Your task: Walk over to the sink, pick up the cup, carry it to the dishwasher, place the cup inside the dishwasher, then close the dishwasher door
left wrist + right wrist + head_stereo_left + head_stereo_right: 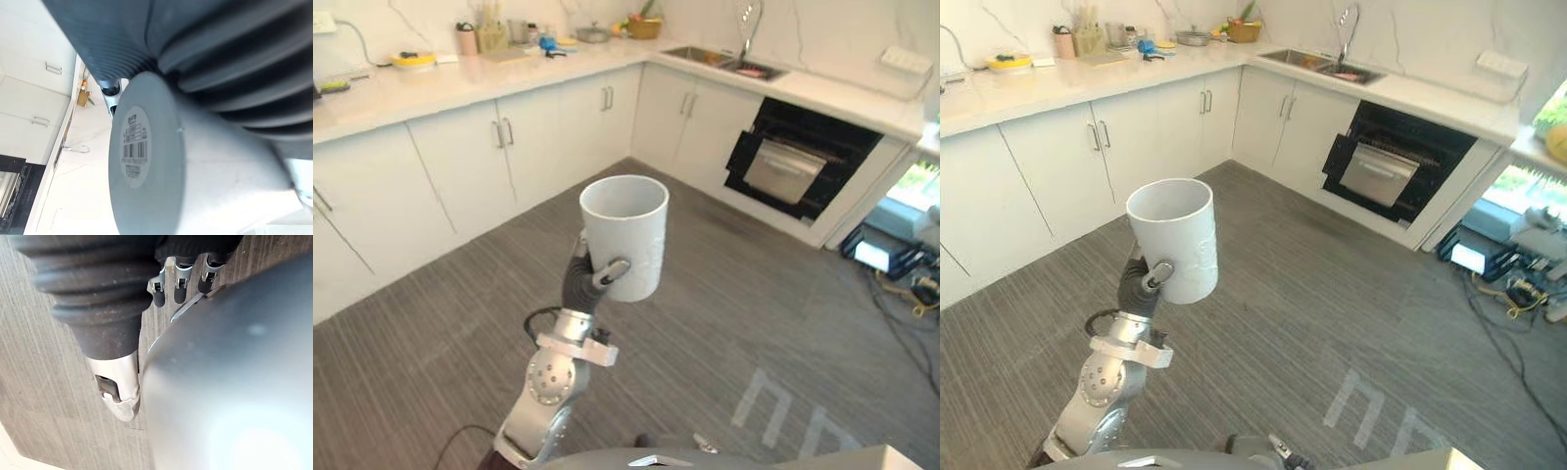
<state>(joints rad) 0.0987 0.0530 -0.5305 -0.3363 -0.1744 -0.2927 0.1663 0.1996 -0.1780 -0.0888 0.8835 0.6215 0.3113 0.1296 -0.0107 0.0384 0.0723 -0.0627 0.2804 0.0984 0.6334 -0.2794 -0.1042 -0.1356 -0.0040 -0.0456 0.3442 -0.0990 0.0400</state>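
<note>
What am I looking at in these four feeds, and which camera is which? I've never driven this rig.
This is a humanoid robot with two arms and fingered hands. The two wide pictures come from its head camera, looking down across a kitchen. Its left hand has its fingers curled round a white cup, held upright in the air. The two close pictures come from wrist cameras. The left one shows the cup's labelled base. The right one shows the right hand idle above the floor, holding nothing. Ahead, the countertop holds the sink, and the dishwasher stands open beneath it.
</note>
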